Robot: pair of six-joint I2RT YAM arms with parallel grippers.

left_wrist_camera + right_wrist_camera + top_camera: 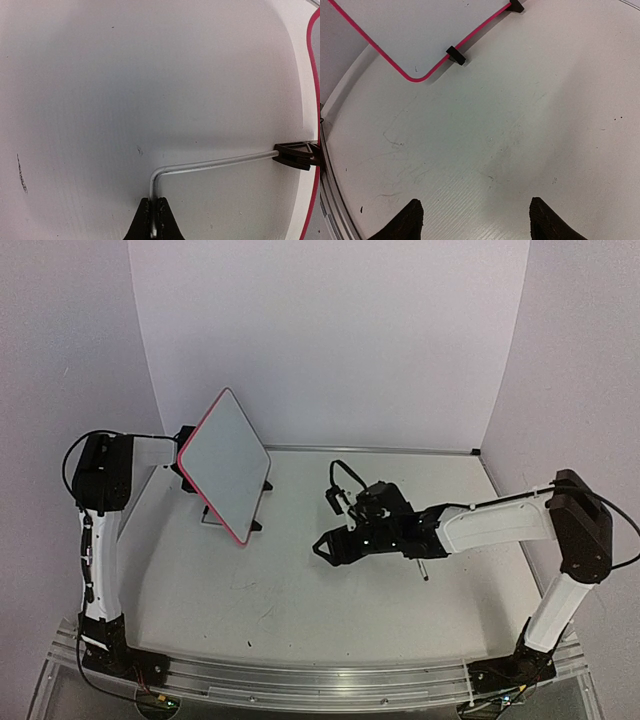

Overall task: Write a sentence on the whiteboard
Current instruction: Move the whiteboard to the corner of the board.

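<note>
Finds the whiteboard (226,462) at the far left of the table (300,620), standing tilted back on its black feet (455,55), face blank, none of the sentence written yet. Records the left gripper (154,222) clamped tight on the bent wire stand (210,163) at the board's back, apparently steadying it. Records the right gripper (476,202) spread wide and empty, hovering low over the table to the near right of the board's lower corner. Notes a thin pen-like object (424,573) lying under the right forearm; cannot confirm it as a marker. Judges the step as preparation, writing not begun. Calls next for securing a marker in the right gripper, then bringing its tip squarely to the board's upper left.
</note>
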